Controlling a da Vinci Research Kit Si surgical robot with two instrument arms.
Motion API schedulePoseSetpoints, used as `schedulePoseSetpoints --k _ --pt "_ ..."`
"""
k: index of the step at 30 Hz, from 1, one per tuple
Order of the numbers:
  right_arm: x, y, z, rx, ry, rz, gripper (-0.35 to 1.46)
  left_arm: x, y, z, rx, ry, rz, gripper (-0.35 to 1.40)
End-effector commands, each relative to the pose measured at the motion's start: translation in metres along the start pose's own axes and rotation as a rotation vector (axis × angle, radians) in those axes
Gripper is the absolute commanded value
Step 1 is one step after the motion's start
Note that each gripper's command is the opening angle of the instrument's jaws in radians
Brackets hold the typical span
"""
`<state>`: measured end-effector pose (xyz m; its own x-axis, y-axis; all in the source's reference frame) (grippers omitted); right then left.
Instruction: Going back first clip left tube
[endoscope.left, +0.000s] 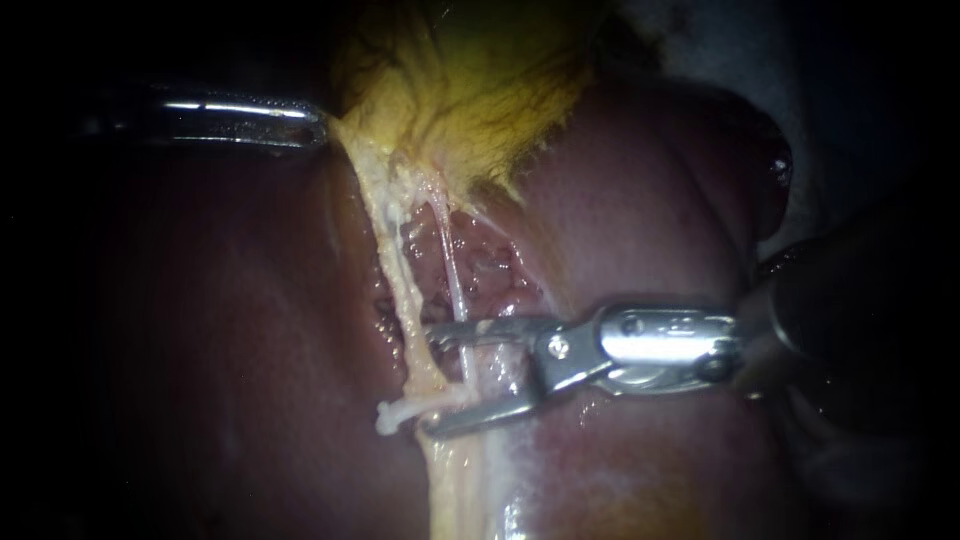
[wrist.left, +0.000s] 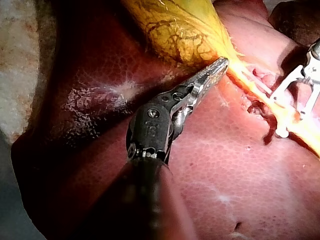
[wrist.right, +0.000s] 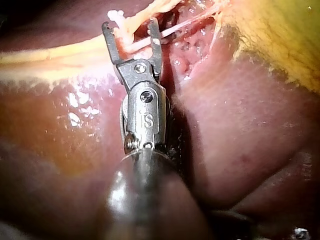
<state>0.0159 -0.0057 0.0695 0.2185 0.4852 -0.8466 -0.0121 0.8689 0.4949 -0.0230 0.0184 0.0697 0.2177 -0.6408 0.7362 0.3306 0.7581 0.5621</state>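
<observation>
Polished silver left instrument (endoscope.left: 316, 128) seen at frame's left, right instrument (endoscope.left: 430, 378) at right, steel clevis pinned by screws, dark shaft

Two instruments show: the left instrument (wrist.left: 219, 65) and the right instrument (endoscope.left: 432, 378), each ending in one pair of jaws. There is one liver (endoscope.left: 220, 330) and one yellow gallbladder (endoscope.left: 470, 90). Two pale tubes run side by side, a thicker left tube (endoscope.left: 397, 275) and a thinner right tube (endoscope.left: 452, 280).
</observation>
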Motion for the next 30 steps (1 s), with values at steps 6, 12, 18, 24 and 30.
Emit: schedulePoseSetpoints --k 6,12,18,24,30 --pt "0.0029 -0.0004 -0.0056 -0.016 -0.102 -0.095 0.60 0.0001 0.0001 -0.0002 0.001 0.000 0.000 -0.35" --pt "0.0054 -0.0005 -0.0092 -0.051 -0.132 -0.113 0.59 0.0001 0.0002 -0.0002 -0.002 0.000 0.001 -0.35" --pt "0.0063 0.0000 -0.0105 -0.077 -0.137 -0.120 0.59 0.0008 0.0002 0.0006 -0.006 -0.001 0.004 -0.35" --pt "0.0065 0.0001 -0.0111 -0.077 -0.137 -0.118 0.59 0.0028 0.0007 0.0030 -0.021 -0.005 0.016 -0.35" --pt "0.0065 0.0001 -0.0112 -0.076 -0.137 -0.118 0.59 0.0050 0.0010 0.0063 -0.010 0.006 0.028 -0.35"
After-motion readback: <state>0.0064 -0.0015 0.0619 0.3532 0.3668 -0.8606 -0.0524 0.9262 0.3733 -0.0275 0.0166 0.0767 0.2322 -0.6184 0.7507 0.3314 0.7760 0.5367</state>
